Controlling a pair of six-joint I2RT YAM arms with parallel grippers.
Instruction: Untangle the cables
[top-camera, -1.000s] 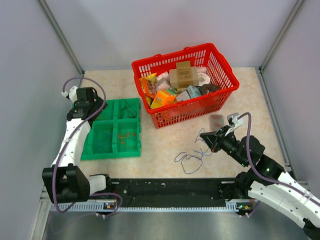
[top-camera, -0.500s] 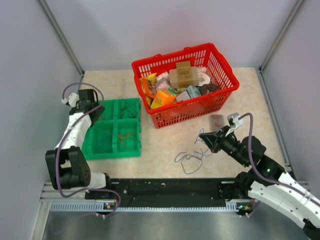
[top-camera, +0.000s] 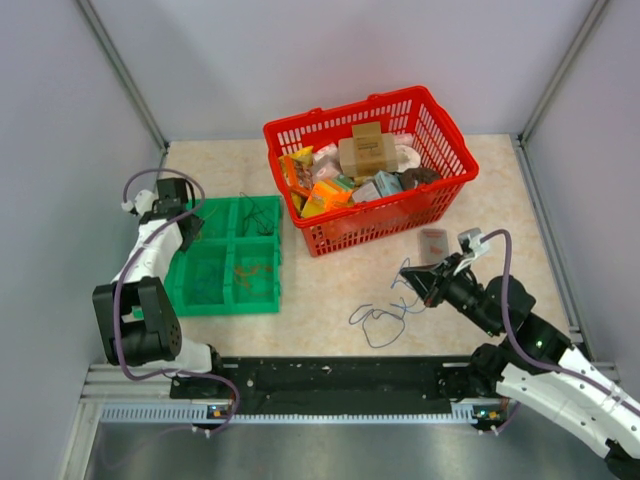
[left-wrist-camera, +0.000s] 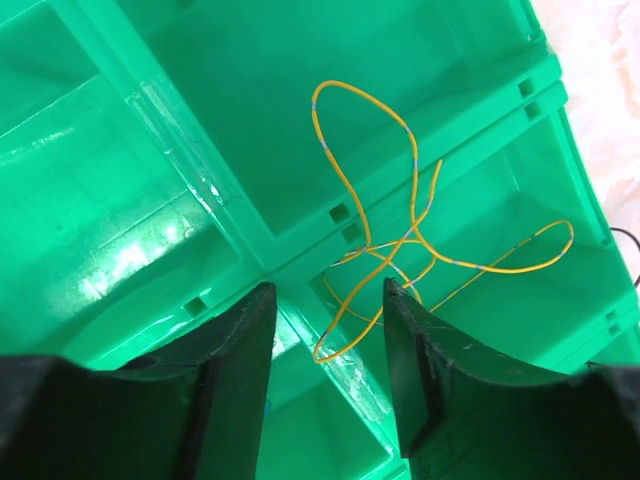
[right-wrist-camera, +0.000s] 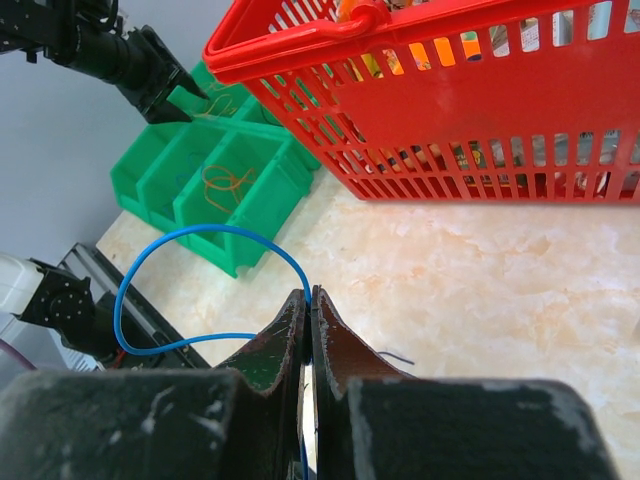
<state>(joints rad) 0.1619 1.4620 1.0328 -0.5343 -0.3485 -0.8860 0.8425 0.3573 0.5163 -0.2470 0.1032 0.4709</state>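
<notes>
We are pinching the blue cable (right-wrist-camera: 200, 230) in our right gripper (right-wrist-camera: 310, 296), basket (right-wrist-camera: 450, 130) wall close ahead; our left gripper (left-wrist-camera: 325, 300) is hanging parted, empty, over the tray's (left-wrist-camera: 200, 150) yellow cable (left-wrist-camera: 340, 83).

Right wrist view: thin blue wire loop (right-wrist-camera: 215, 229) runs into the pinch of the right gripper (right-wrist-camera: 309, 297); its run past the pressed-together black fingers (right-wrist-camera: 275, 345) is hidden. Same view: red plastic mesh basket (right-wrist-camera: 450, 130) clipped by top and right edges, contents only slivers through the mesh.

Left wrist view: green plastic divided tray (left-wrist-camera: 200, 120) overruns every edge. Low loop of thin yellow wire (left-wrist-camera: 345, 85) lies in the gap of the left gripper (left-wrist-camera: 327, 290); touching a finger or not, cannot tell. At right edge, dark strand (left-wrist-camera: 622, 236) clipped.

Top view: loose tangle of fine wires (top-camera: 383, 318) too thin to sort by colour; white right arm (top-camera: 560, 375) cut off at bottom corner.
</notes>
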